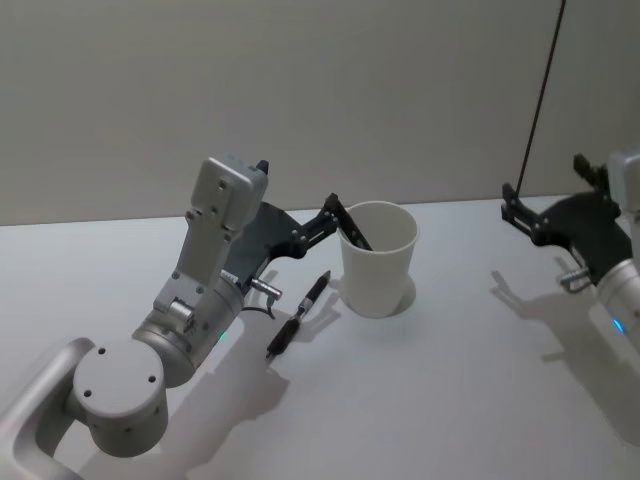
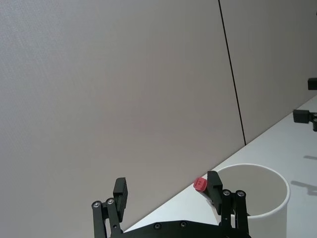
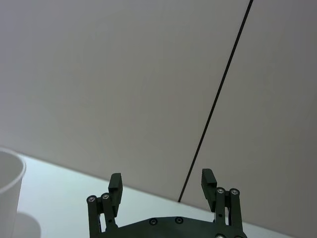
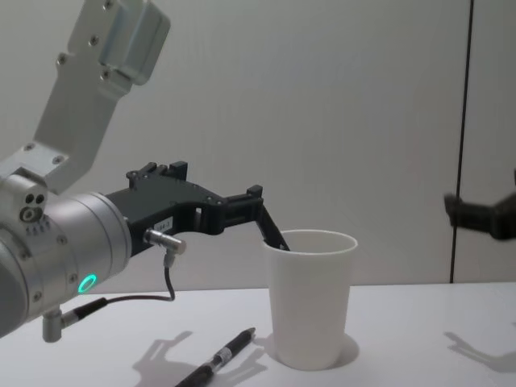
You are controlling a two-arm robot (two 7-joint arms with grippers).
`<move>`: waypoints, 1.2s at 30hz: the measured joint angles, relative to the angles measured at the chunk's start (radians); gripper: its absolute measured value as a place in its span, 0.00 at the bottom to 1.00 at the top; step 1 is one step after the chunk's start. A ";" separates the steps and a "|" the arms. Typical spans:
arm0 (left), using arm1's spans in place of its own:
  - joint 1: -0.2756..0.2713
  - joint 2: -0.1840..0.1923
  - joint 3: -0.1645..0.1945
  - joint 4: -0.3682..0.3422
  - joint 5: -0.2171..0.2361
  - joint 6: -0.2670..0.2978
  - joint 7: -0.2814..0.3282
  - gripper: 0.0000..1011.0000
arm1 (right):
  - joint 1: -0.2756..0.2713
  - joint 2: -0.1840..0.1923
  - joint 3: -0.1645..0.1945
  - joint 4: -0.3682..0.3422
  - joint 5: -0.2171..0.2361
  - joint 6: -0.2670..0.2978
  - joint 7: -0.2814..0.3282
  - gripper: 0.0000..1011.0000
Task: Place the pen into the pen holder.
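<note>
The left end effector [image 2: 167, 182] hangs open at the tapered white paper cup's [image 1: 378, 265] rim, apparently to release the red-capped dark pen [image 1: 355, 232] leaning inside; the right end effector [image 3: 161, 179] is moving, open.

The cup [image 1: 378, 262] is showing plain white on the white tabletop [image 1: 480, 400]. The pen [image 1: 298, 316] is showing black and a red end, a second pen [image 2: 200, 184] is showing black and silver, and the left gripper [image 2: 167, 181] and right gripper [image 3: 161, 176] are showing black.

The cup [image 1: 378, 262] stands on the table [image 1: 470, 400] with one pen [image 1: 354, 229] leaning inside at its left rim. A second pen [image 1: 299, 314] lies on the table just left of it.
</note>
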 joint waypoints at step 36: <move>0.000 0.000 0.000 0.000 0.000 0.000 0.000 0.99 | -0.058 0.080 0.039 -0.039 0.014 0.101 0.129 0.99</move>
